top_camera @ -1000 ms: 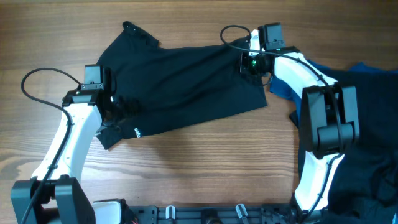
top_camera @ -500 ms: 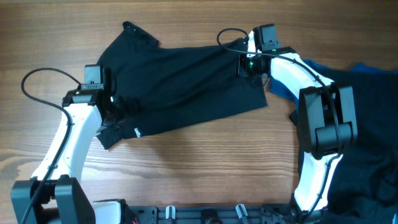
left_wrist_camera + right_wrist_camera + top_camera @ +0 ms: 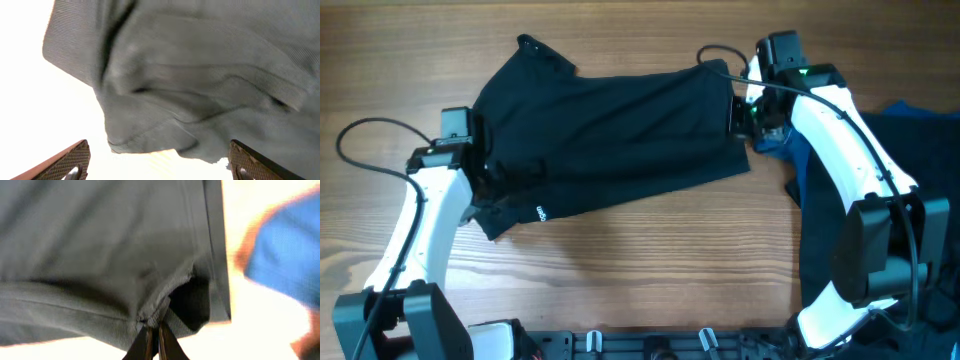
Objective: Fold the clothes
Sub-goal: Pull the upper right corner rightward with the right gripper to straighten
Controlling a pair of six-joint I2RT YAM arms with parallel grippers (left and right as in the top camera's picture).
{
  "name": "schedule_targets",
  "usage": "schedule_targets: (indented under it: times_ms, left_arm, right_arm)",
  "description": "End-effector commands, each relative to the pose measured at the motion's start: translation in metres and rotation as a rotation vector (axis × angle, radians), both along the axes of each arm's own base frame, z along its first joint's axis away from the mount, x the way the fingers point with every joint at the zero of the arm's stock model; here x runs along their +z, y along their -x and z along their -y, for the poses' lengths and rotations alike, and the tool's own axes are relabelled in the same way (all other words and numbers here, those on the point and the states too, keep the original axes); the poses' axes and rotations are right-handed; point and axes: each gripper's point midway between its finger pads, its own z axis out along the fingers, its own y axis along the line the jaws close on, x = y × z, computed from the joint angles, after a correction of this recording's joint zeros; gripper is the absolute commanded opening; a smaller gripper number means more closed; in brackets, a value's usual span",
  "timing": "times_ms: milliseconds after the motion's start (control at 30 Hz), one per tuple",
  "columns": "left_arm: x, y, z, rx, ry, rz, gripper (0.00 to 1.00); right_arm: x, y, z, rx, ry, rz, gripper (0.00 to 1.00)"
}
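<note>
The black shirt [image 3: 620,130] is lying spread out on the counter [image 3: 670,260], a bit crumpled. The right pincer [image 3: 154,336] is squeezing shut on a little bunch of the shirt's edge, at the shirt's right side. A blue cloth [image 3: 285,255] is lying just beside it. The left pincer [image 3: 160,167] is standing wide open at the shirt's left end, with cloth lying in front of its fingers. It is holding nothing. More dark clothes [image 3: 920,210] are sitting in a pile at the right.
</note>
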Motion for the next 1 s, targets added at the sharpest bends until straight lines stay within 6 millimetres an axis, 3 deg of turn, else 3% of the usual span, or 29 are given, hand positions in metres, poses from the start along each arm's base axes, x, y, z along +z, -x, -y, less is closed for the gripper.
schedule_targets:
  times_ms: [0,100,333,433,533,667,833,967]
  left_arm:
    - [0.002,-0.005,-0.015,0.044,-0.014,0.015,0.88]
    - [0.001,-0.009,-0.016,0.045,-0.013,0.027,0.88]
    - [-0.012,-0.016,-0.017,0.038,-0.016,0.035,0.88]
    - [-0.02,-0.015,-0.016,0.037,-0.009,0.016,0.88]
    - [-0.024,-0.015,-0.016,0.035,-0.008,0.006,0.87]
    - [-0.026,-0.015,-0.016,0.034,-0.008,0.002,0.87]
    - [-0.026,-0.016,-0.016,0.033,-0.009,0.004,0.87]
    - [-0.026,-0.016,-0.016,0.034,-0.009,0.005,0.88]
  right_arm:
    - [0.022,0.026,0.006,-0.021,0.013,-0.04,0.04]
    - [0.035,0.049,0.01,-0.022,0.022,-0.088,0.04]
    - [0.064,0.075,0.013,-0.02,0.013,-0.084,0.04]
    - [0.064,0.077,0.013,-0.02,0.014,-0.088,0.05]
    - [0.065,0.065,0.011,-0.022,0.006,-0.04,0.04]
    - [0.055,0.055,0.011,-0.073,0.009,-0.051,0.04]
    - [0.014,0.052,0.012,-0.079,0.033,-0.148,0.04]
    - [0.0,0.041,0.024,-0.116,0.105,-0.142,0.05]
